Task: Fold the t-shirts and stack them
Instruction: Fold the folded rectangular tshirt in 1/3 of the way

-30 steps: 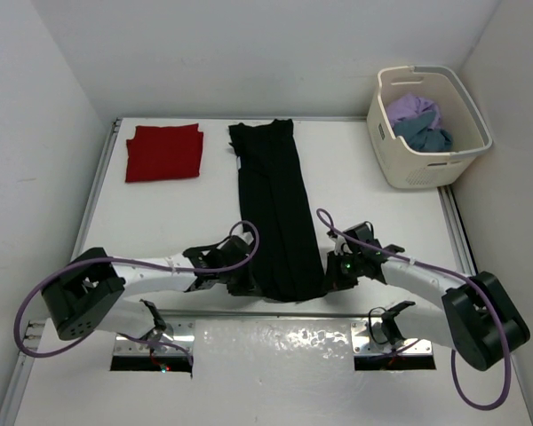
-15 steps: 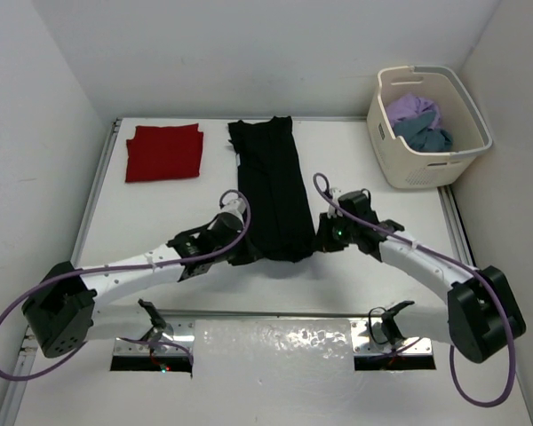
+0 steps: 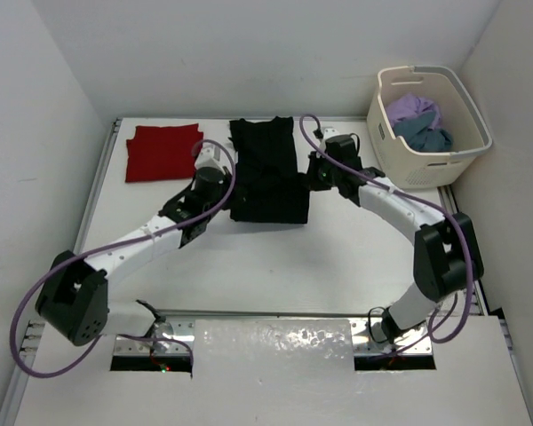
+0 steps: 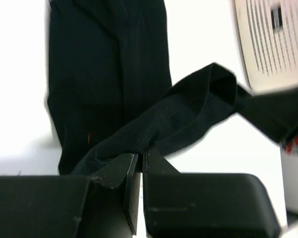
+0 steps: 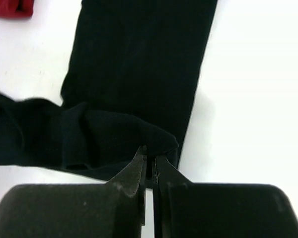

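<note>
Left gripper: jaws pressed together, pinching the left hem corner of the black t-shirt.
Right gripper: jaws pinched on the right hem corner.
Black t-shirt: back centre of table, hem raised over its flat upper part.
Red t-shirt: folded, back left, apart.
Basket: back right, near the right arm, holding the lavender t-shirt and teal t-shirt.
White tabletop shows between the black t-shirt and the arm bases.

White table sat btwn plain white walls — cream perforated basket at far rt corner, shiny metal strip along near edge, even light.
</note>
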